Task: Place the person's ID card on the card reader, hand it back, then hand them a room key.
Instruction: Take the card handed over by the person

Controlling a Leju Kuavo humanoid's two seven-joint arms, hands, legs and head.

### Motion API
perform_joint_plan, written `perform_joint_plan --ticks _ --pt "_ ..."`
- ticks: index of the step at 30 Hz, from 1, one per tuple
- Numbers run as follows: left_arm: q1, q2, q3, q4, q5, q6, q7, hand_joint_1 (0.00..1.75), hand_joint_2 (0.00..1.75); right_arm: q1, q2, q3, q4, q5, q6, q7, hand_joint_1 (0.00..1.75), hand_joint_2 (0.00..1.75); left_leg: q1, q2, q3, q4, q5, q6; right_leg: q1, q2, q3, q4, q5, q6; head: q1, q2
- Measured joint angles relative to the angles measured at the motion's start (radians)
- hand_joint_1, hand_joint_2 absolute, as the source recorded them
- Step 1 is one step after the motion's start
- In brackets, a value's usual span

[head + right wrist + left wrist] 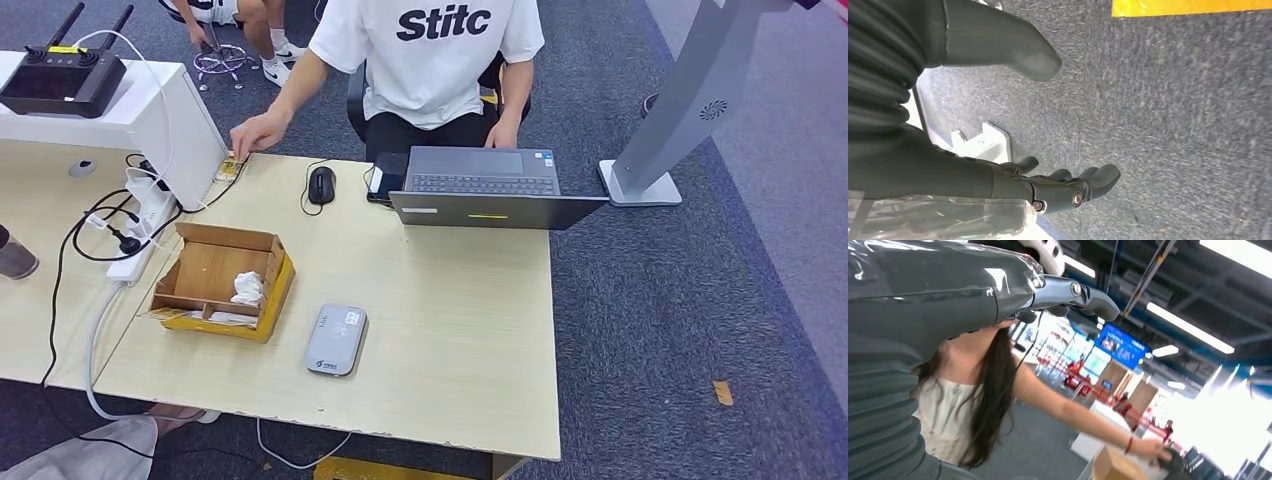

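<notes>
Meanwhile, card reader (336,339) on table (450,330), right hand (1048,187) empty.

The white T-shirt (428,50) of the person seated behind the desk carries the black letters "Stitc" across the chest. The grey card reader (336,339) bears small marks too fine to read, and the blue screen (1120,346) hanging overhead shows blurred, unreadable print.
</notes>
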Motion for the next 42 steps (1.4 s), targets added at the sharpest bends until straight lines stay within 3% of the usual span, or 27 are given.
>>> perform_joint_plan --ticks 3,12,18,26,32,42 --pt "0.0 0.016 -0.094 0.005 0.029 0.085 0.045 0.0 1.75 -0.009 0.0 0.0 0.0 0.001 0.002 -0.002 0.0 1.75 0.0 0.0 0.0 0.0 0.0 -0.001 0.0 0.0 0.001 0.0 0.001 -0.002 0.0 0.0" --pt "0.005 0.034 -0.25 0.016 0.048 0.158 0.079 0.0 1.75 -0.011 0.0 0.0 0.001 0.006 0.009 -0.001 0.0 1.75 0.0 0.001 0.0 0.0 0.001 -0.001 0.0 0.0 -0.004 -0.001 0.002 -0.003 0.0 0.0" --pt "-0.036 0.028 -0.615 0.085 0.008 0.372 0.187 0.0 1.75 -0.024 0.0 0.005 0.003 0.019 0.017 0.032 0.0 1.75 -0.001 -0.004 -0.001 0.0 0.003 -0.004 0.001 -0.005 -0.002 0.0 0.004 -0.004 0.0 0.0" --pt "-0.131 -0.022 -0.971 0.181 -0.026 0.427 0.214 0.0 1.75 -0.023 0.0 0.019 0.005 0.029 0.032 0.046 0.0 1.75 -0.001 -0.002 -0.002 0.001 0.004 -0.004 0.001 -0.001 -0.002 0.0 0.006 -0.003 0.001 0.0" --pt "-0.182 -0.063 -1.104 0.218 -0.042 0.435 0.219 0.0 1.75 -0.025 0.0 0.028 0.007 0.04 0.033 0.047 0.0 1.75 -0.001 -0.001 -0.002 0.001 0.004 -0.004 0.001 -0.001 -0.002 0.0 0.006 -0.003 0.001 0.0" --pt "-0.189 -0.077 -1.146 0.225 -0.048 0.436 0.219 0.0 1.75 -0.025 0.0 0.032 0.007 0.043 0.033 0.046 0.0 1.75 -0.001 -0.001 -0.002 0.001 0.004 -0.004 0.001 0.0 -0.003 0.0 0.006 -0.003 0.001 0.0"
